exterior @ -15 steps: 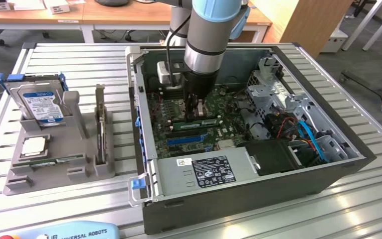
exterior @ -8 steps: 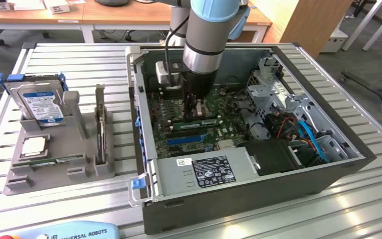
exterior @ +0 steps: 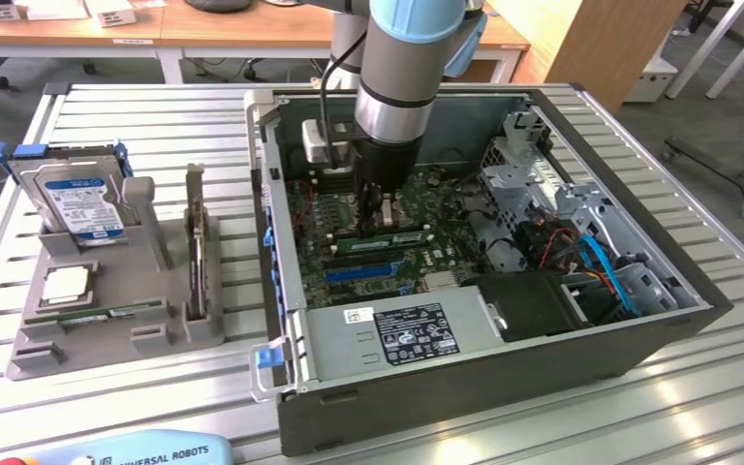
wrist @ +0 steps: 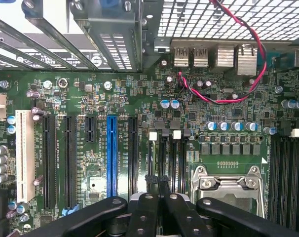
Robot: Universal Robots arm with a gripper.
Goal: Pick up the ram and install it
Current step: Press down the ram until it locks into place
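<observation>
The ram point(exterior: 395, 237), a thin green stick with a pale label, stands on edge in the memory slots of the motherboard point(exterior: 346, 208) inside the open computer case. My gripper point(exterior: 374, 223) hangs straight down over one end of it, fingers shut with nothing visibly between them. Whether the tips touch the stick's top edge I cannot tell. In the wrist view the black fingertips meet at my gripper point(wrist: 157, 180), directly above the dark memory slots point(wrist: 165, 158) beside the processor socket point(wrist: 228, 185). The stick itself is hidden under the fingers there.
The case wall point(exterior: 263, 194) and drive cage point(exterior: 541, 184) ring the board, and the power supply point(exterior: 398, 334) sits in front. A grey holder point(exterior: 36, 358) at the exterior view's left carries a hard drive point(exterior: 77, 199), a silver processor point(exterior: 65, 283), a thin green strip point(exterior: 104, 312) and a dark card point(exterior: 195, 257).
</observation>
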